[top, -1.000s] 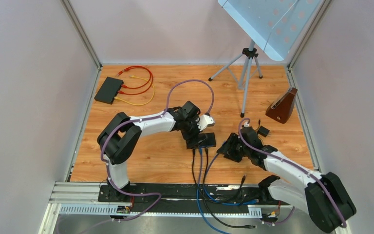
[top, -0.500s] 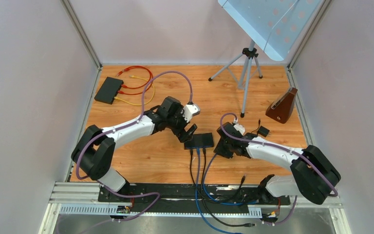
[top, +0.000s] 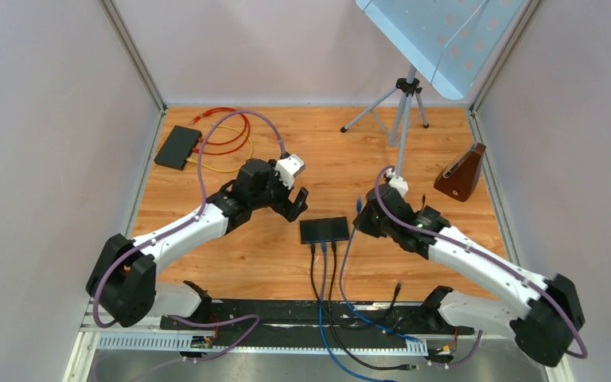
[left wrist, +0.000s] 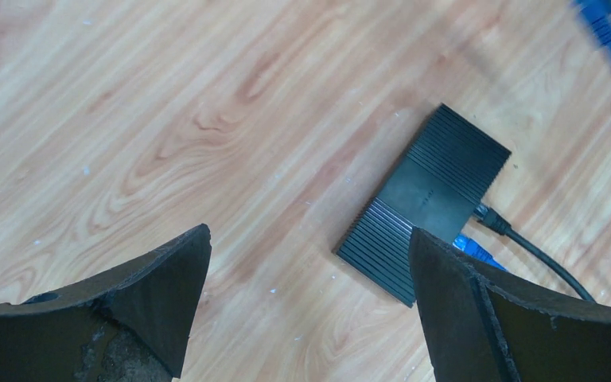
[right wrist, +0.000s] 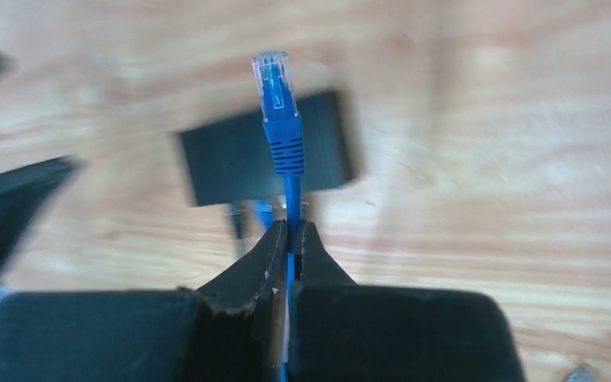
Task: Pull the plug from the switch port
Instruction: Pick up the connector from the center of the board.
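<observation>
While the blue plug (right wrist: 274,76) is held clear of the black switch (top: 325,230), off its right edge, its cable (right wrist: 290,191) is clamped in the right hand (right wrist: 289,231). The left hand (left wrist: 309,239) is spread apart over bare bench (left wrist: 167,119) left of the switch.

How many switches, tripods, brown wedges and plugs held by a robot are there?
Switches: 2
Tripods: 1
Brown wedges: 1
Held plugs: 1
Total: 5
</observation>
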`<state>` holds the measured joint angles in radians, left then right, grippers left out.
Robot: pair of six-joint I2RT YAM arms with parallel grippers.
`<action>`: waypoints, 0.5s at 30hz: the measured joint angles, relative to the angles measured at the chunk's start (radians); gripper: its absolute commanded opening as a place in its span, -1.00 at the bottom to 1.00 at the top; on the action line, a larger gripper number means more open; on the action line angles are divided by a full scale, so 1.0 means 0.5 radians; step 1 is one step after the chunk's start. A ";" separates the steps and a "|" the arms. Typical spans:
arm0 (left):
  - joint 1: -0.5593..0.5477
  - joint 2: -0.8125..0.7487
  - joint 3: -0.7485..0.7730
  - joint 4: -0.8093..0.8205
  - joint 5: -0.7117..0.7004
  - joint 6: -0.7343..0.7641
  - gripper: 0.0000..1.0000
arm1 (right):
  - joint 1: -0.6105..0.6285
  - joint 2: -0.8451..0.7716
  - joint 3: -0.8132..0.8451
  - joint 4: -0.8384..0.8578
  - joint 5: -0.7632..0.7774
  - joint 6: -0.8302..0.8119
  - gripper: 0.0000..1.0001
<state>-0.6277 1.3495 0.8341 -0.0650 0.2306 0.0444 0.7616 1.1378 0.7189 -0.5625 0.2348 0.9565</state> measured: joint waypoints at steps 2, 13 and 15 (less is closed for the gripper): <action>0.009 -0.075 -0.051 0.059 -0.053 -0.040 1.00 | -0.008 -0.175 0.128 0.014 -0.008 -0.099 -1.00; 0.029 -0.192 -0.093 0.215 -0.182 -0.156 1.00 | -0.023 -0.960 0.088 0.610 -0.182 -0.357 -1.00; 0.029 -0.192 -0.093 0.215 -0.182 -0.168 1.00 | -0.023 -1.083 -0.076 0.828 -0.211 -0.323 -1.00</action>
<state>-0.6132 1.2533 0.7876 0.0425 0.1398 -0.0395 0.7502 0.5961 0.6807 -0.1486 0.1295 0.7952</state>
